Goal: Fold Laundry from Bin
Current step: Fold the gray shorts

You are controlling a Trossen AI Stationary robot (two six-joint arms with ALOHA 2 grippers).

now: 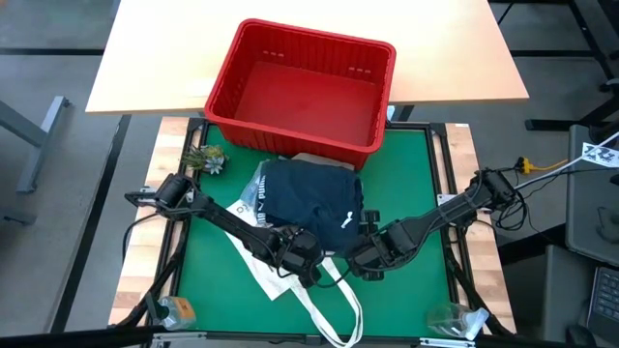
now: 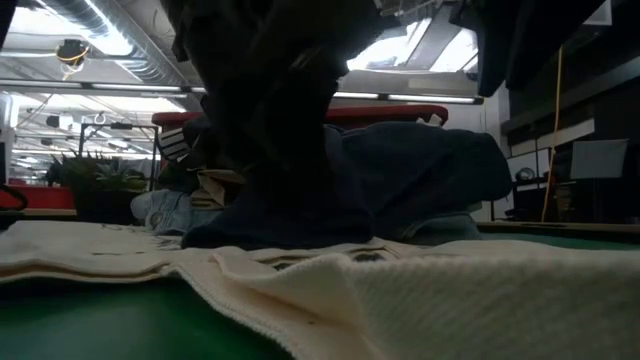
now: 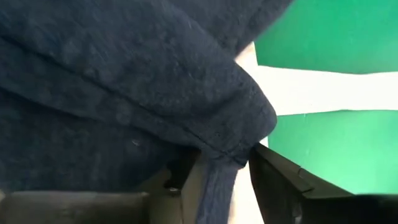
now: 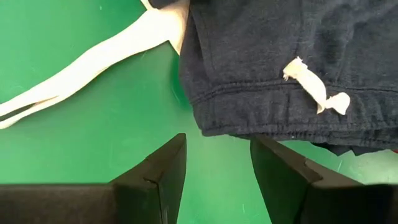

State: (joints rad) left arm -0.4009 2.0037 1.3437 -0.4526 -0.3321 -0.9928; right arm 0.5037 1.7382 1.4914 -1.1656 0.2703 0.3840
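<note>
- The red bin (image 1: 302,92) sits at the far side of the table, and its floor shows bare from overhead, so nothing appears left inside to pull out.
- The laundry is out on the green mat (image 1: 421,188): the dark navy shorts (image 1: 311,198) lie spread in the middle, white lettering along their left edge, just in front of the bin.
- Peeking from under the shorts at the bin side is a strip of beige cloth (image 1: 311,158); in the low view, light blue denim (image 2: 160,208) and more cloth sit heaped behind the shorts. None of that looks folded.
- The white tote bag (image 1: 290,280) lies under and in front of the shorts, its straps trailing toward the near edge.
- Left gripper (image 1: 308,259) is at the shorts' near hem; its wrist view shows a corner of navy fabric (image 3: 236,149) drooping between the fingers, which stand narrowly apart around it. Whether they have truly pinched it I cannot tell.
- Right gripper (image 4: 217,168) hovers just short of the waistband with the white drawstring (image 4: 317,90), fingers (image 4: 155,171) partly open over bare mat, holding nothing.
- My read: emptying is done, folding has barely started. The shorts need their first fold, and every other garment is waiting.
</note>
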